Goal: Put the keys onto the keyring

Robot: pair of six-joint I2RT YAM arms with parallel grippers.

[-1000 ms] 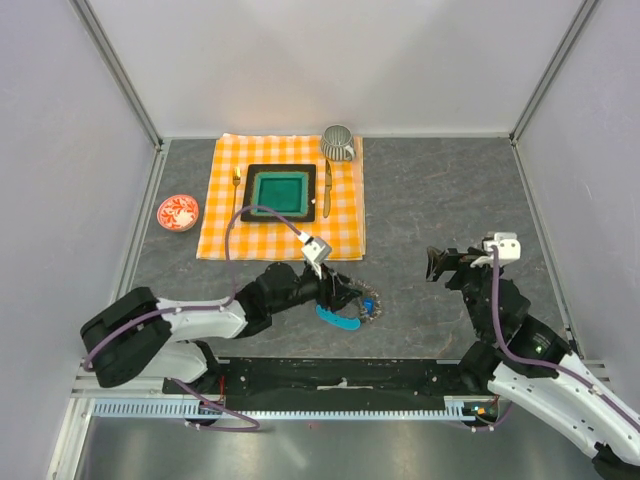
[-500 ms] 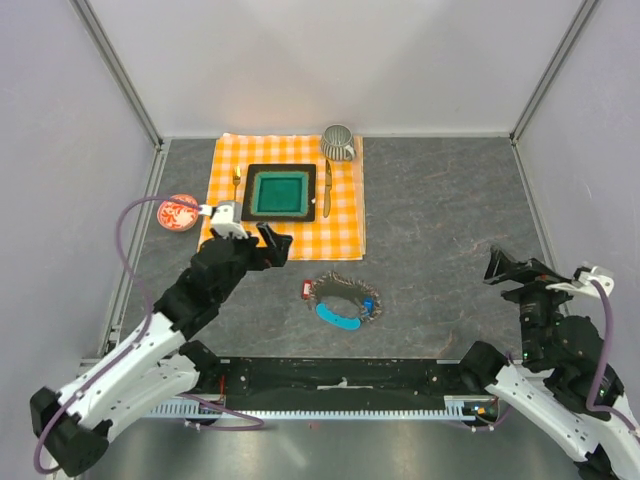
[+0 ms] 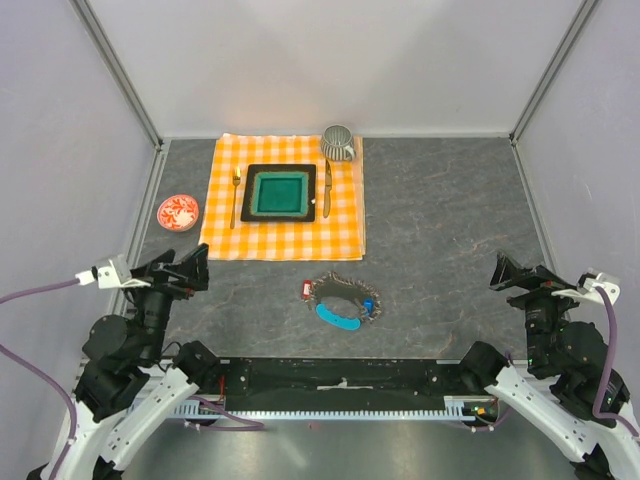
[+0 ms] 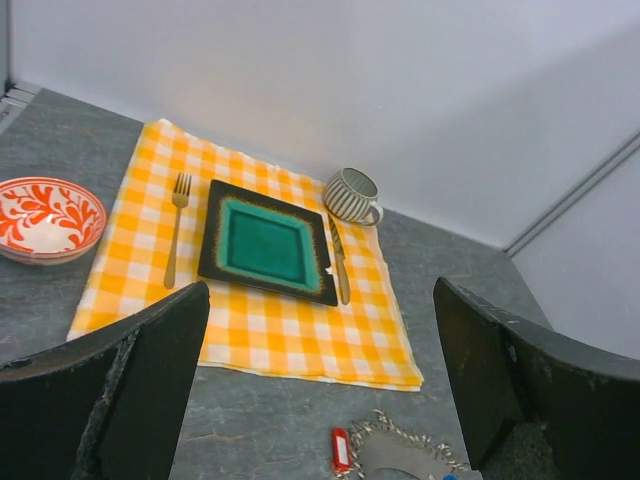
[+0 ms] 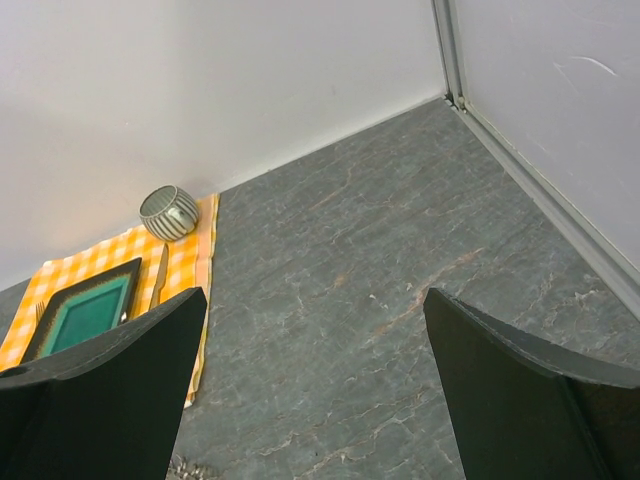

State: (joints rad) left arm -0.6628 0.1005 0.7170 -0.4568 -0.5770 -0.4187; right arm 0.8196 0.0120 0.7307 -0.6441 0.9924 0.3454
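Both arms sit at the near edge of the table, 1 on each side, and neither touches anything. The left claw is at the near left corner with its 2 fingers spread wide and nothing between them. Its wrist view looks out through that gap at the place setting. The right claw is at the near right corner, equally wide and empty, well apart from everything else.

The keyring lies flat on the bare grey table as a floppy silvery loop. It is roughly midway between the arms and just on the near side of the cloth. The red key sits at the loop's left end, touching it. The blue tag curves along the loop's near side. A smaller blue spot shows at the loop's right end (too small to say what it is). Whether either key is threaded on the chain I cannot tell. In the left wrist view the red key and part of the chain show at the bottom edge, between the 2 fingers.

On the orange-checked cloth lies a green plate, with a fork on its left and a knife on its right. A striped mug stands at the cloth's far right corner. A red bowl stands on the table just left of the cloth.
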